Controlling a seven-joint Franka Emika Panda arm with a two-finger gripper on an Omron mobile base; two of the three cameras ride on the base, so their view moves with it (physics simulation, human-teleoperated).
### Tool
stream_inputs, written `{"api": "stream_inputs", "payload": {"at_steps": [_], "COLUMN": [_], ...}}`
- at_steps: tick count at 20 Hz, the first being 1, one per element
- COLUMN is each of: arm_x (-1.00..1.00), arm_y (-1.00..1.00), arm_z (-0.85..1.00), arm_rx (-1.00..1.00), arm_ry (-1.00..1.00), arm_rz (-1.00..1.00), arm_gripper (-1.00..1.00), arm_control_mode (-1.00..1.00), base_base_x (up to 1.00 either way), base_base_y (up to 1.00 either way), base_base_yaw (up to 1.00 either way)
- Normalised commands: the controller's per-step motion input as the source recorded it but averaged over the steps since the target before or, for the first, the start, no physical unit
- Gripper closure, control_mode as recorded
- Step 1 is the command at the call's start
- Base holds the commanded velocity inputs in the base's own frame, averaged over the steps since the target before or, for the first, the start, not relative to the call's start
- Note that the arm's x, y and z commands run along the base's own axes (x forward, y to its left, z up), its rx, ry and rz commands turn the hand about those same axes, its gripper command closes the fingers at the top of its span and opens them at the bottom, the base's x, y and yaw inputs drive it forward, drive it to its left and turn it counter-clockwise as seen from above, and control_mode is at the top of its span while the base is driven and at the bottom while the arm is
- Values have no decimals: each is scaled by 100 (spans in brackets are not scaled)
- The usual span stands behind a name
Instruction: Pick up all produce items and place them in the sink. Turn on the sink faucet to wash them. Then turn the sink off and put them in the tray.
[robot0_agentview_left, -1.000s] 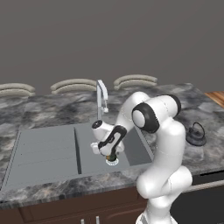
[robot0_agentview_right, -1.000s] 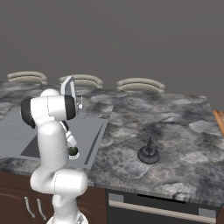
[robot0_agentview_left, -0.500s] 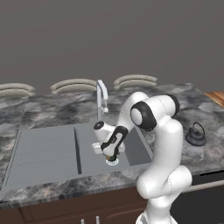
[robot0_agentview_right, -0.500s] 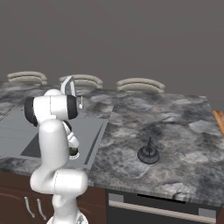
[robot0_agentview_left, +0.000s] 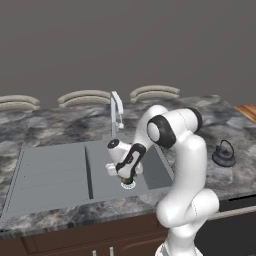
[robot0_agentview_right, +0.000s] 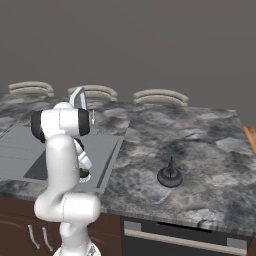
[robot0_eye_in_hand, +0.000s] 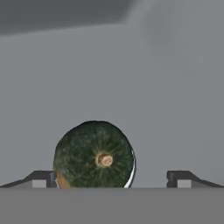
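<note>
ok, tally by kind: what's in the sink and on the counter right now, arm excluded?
Produce: 1, round dark green squash over the white drain in the matte grey sink
Kettles: 1, black kettle with loop handle on the marble counter
Faucets: 1, slim silver-grey faucet
Total: 3

Two base views flanking the sink (robot0_agentview_left: 60, 170); hand view close above its basin.
</note>
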Motion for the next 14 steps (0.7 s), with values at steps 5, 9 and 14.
{"api": "stream_inputs", "payload": {"at_steps": [5,9,14], "arm_x": [0,1,1], "arm_y": [-7,-2,0], "arm_z": [-16,-13,-14], "arm_rx": [0,0,0], "arm_ry": [0,0,0], "arm_rz": [0,0,0], "arm_gripper": [-100,-100,-100], "arm_control_mode": [-100,-100,-100], "base_base_x": [0,0,0], "base_base_y": [0,0,0], "base_base_yaw": [0,0,0]}}
